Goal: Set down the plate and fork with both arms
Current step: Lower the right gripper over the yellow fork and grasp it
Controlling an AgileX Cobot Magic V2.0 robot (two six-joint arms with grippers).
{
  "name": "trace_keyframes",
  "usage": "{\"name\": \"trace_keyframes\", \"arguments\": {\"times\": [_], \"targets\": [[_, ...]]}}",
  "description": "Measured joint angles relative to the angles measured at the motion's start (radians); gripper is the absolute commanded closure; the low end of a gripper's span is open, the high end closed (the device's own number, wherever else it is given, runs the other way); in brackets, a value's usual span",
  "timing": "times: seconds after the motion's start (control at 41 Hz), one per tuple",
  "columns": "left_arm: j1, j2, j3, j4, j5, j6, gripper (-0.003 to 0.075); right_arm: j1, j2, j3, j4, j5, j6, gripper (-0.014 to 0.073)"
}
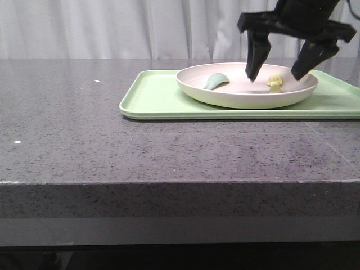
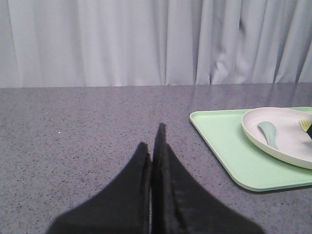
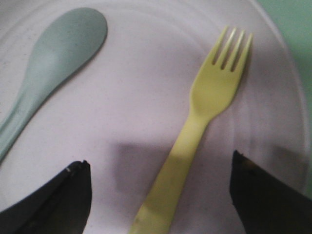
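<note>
The plate (image 1: 247,93) is round, shallow and pale pinkish-cream, lying flat. The small pale yellow fork (image 3: 204,117) lies flat inside it, toward 3 o'clock.

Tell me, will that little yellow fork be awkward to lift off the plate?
Probably somewhat. The fork lies flat on the plate, its slim handle between the open right pincer fingers, so there is little height to grab. It looks like thin, stiff plastic, likely light and unlikely to flop. On that smooth surface it may skid if only nudged.

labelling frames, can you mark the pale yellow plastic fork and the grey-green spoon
pale yellow plastic fork (image 3: 210,95), right wrist view, on its neck below the tines
grey-green spoon (image 3: 68,41), right wrist view, on its bowl
</note>
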Motion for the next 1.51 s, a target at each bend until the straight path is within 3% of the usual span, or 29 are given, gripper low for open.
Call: {"name": "trace_keyframes", "arguments": {"times": [0.439,0.512,0.707,0.901,1.511], "targets": [[0.0,0.0,0.0,0.0,0.0,-0.001,0.0738,0.0,0.041,-0.01,0.004,0.002,0.005,0.0018],[0.0,0.0,0.0,0.0,0.0,-0.001,0.0738,0.0,0.041,-0.01,0.004,0.0,0.005,0.0096],[0.0,0.0,0.0,0.0,0.0,-0.001,0.0738,0.0,0.043,-0.01,0.015,0.0,0.005,0.04],[0.0,0.0,0.0,0.0,0.0,-0.001,0.0738,0.002,0.043,-0.01,0.029,-0.004,0.007,0.0553],[0.0,0.0,0.0,0.0,0.0,-0.001,0.0738,0.002,0.035,-0.01,0.029,-0.01,0.009,0.0569]]}}
